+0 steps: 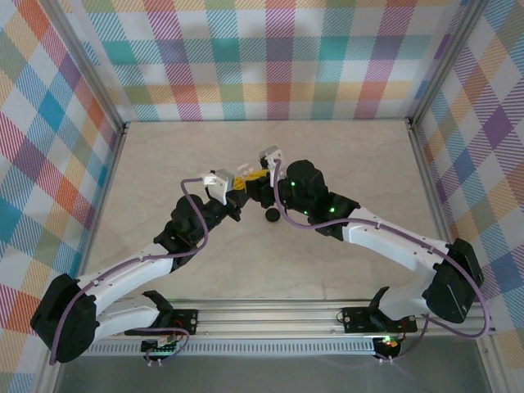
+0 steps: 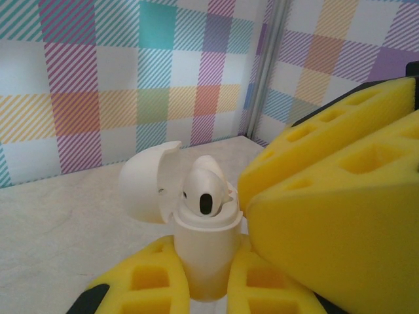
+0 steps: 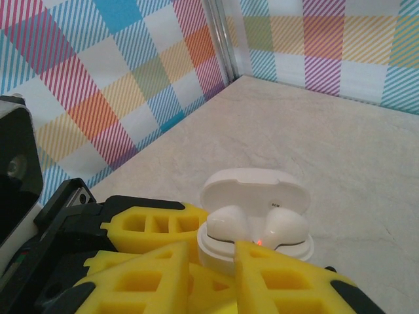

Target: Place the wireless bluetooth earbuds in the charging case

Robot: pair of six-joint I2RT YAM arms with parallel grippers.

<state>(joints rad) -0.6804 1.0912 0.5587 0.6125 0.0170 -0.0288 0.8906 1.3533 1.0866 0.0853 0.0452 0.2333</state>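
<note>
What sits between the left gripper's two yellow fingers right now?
The white charging case, upright with its lid open and a white earbud seated in it, clamped between those fingers. The left wrist view shows it.

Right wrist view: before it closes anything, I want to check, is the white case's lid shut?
No, the lid stands open behind two white earbuds seated in the case.
</note>
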